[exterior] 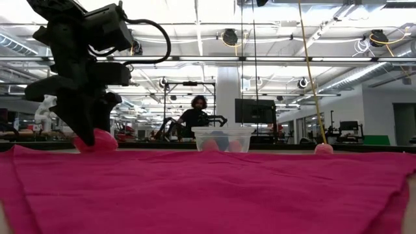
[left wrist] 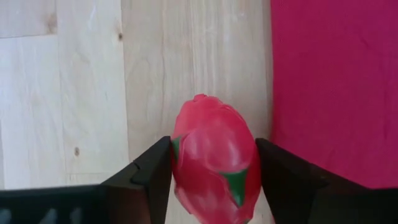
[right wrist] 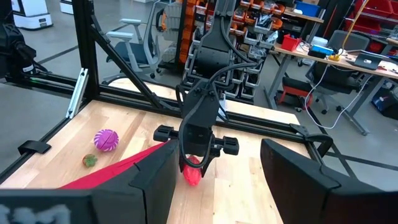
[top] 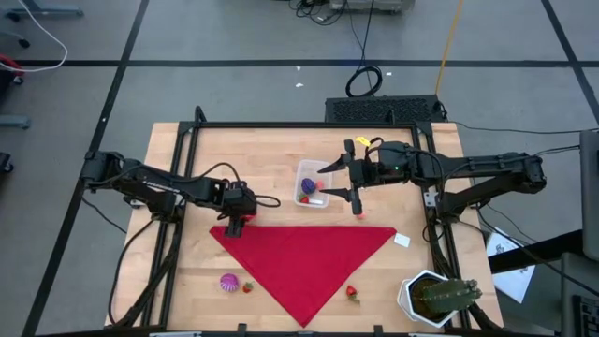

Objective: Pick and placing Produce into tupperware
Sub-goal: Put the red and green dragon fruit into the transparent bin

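Observation:
A red toy fruit with green scales [left wrist: 214,165] lies on the wooden table beside the left corner of the red cloth [top: 304,257]. My left gripper [top: 237,223] stands over it, shut on it. The clear tupperware [top: 314,184] stands farther back on the wood and holds a purple piece and a red piece. My right gripper [top: 323,183] hovers level above the tub, open, with nothing between its fingers. A magenta ball [top: 229,282] and a small strawberry [top: 248,287] lie near the front left. Another strawberry [top: 353,293] lies at the front right. My left gripper pinches the red fruit between its two fingers, one on each of its flanks [left wrist: 177,163]. The fingers come steeply from above, pointing down. The fruit [exterior: 97,141] sits low at the table's surface, by the cloth's edge.
A potted green cactus in a white pot [top: 432,298] stands at the front right corner. A small white tag [top: 401,240] lies by the cloth's right corner. A black frame rims the table. A person sits in the room beyond the far edge.

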You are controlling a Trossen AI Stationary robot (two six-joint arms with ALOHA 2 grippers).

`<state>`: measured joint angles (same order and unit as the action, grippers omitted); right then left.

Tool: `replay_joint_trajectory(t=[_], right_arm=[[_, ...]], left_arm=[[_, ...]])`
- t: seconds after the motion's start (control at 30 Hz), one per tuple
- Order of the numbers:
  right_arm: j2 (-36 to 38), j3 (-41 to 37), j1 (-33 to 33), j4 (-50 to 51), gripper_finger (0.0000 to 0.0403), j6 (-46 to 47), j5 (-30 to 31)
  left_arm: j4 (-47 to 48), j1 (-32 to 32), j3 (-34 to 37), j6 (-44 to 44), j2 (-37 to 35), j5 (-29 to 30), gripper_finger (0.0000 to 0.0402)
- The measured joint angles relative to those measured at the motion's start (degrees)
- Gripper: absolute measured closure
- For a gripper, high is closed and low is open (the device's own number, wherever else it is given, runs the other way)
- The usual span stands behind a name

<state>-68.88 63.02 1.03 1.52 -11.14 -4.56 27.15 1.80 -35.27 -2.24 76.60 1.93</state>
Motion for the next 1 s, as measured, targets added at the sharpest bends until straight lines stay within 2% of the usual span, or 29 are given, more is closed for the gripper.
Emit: replay_joint_trajectory(t=[0.3, 0.47, 0.6, 0.7, 0.8, 1.0], right_arm=[[0.0, 0.0, 0.0, 0.0, 0.0183, 0.0, 0.0], [0.0, 0.0, 0.0, -0.02, 0.0183, 0.0, 0.0], [0.0, 0.0, 0.0, -0.26, 0.0183, -0.03, 0.0], [-0.01, -0.02, 0.01, -1.79, 0.0183, -1.1, 0.0], [-0.02, -0.02, 0.01, -5.29, 0.0183, -3.52, 0.29], [-0.02, -0.02, 0.05, -13.36, 0.0183, -9.37, 7.05]], left_arm=[[-0.23, 0.0, -0.31, 0.71, 0.0, 1.22, 0.0176], [-0.14, 0.0, -2.69, -0.92, 0.0, 3.48, 0.0178], [-0.17, -0.01, -6.02, -4.74, 0.0, 6.6, 0.0186], [-0.71, -0.02, -9.14, -8.23, 0.0, 11.94, 0.0185], [-5.09, -0.65, -11.48, -12.01, 0.0, 15.29, 0.0178], [-17.05, -3.82, -12.79, -19.18, 0.22, 14.19, 0.0173]])
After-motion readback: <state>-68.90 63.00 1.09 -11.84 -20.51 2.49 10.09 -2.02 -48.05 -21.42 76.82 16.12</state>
